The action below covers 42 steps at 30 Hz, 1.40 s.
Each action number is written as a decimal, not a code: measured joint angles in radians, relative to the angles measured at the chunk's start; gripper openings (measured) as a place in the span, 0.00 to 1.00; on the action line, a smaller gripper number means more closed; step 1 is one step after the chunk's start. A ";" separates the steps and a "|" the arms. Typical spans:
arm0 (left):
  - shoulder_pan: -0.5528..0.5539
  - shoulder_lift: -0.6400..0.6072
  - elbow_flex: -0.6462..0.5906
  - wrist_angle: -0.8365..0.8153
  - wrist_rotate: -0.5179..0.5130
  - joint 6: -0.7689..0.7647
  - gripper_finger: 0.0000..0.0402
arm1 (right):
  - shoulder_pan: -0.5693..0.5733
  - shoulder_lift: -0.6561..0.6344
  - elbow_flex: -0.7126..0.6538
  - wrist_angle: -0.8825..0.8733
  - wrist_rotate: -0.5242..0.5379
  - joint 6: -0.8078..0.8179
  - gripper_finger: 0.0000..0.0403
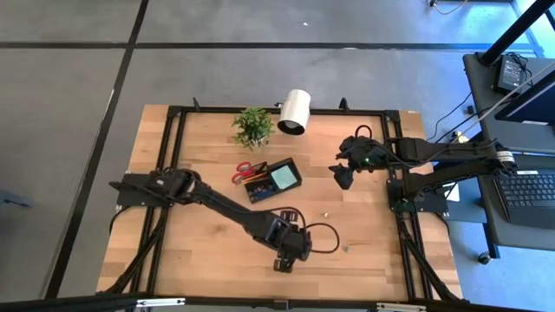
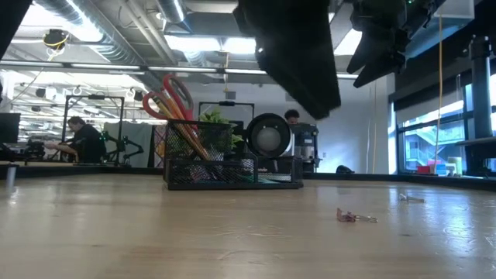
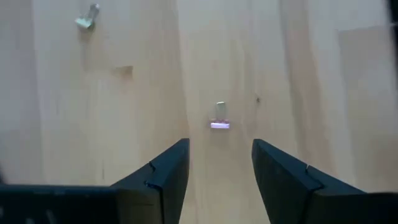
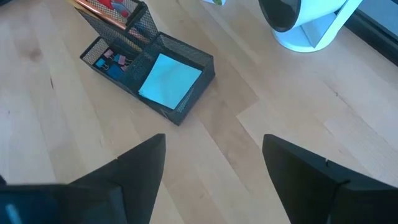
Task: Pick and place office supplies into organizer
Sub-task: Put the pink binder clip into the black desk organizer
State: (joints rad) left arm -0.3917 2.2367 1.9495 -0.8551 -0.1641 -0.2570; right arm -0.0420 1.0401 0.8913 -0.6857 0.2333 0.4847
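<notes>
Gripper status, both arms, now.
Left gripper: open, holding nothing, above a small clip on the table.
Right gripper: open, empty, near the organizer.

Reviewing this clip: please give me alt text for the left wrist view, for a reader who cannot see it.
The left gripper hangs open above the bare wooden table, its two dark fingers framing a small clip lying on the wood just ahead of them. A second small metal clip lies farther off, to one side.
</notes>
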 joint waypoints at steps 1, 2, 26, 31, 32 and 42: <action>-0.004 0.009 0.000 0.001 -0.018 -0.013 0.42 | 0.000 0.000 0.000 0.000 0.000 0.000 0.68; -0.007 0.018 0.000 0.006 -0.029 -0.028 0.42 | 0.000 0.000 0.000 0.000 0.000 0.000 0.68; -0.005 0.148 -0.002 0.101 0.018 -0.044 0.42 | 0.000 0.000 0.000 -0.010 -0.002 0.000 0.68; -0.002 0.161 0.002 0.112 0.028 -0.037 0.42 | 0.000 0.000 0.000 -0.018 -0.001 -0.020 0.68; -0.001 0.162 0.002 0.113 0.030 -0.037 0.42 | 0.000 0.000 0.000 -0.018 -0.001 -0.024 0.68; 0.001 0.165 0.002 0.121 0.010 -0.103 0.42 | 0.000 0.000 0.000 -0.024 -0.001 -0.026 0.68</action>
State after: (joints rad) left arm -0.3908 2.4016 1.9518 -0.7341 -0.1540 -0.3602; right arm -0.0420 1.0405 0.8913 -0.7095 0.2321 0.4587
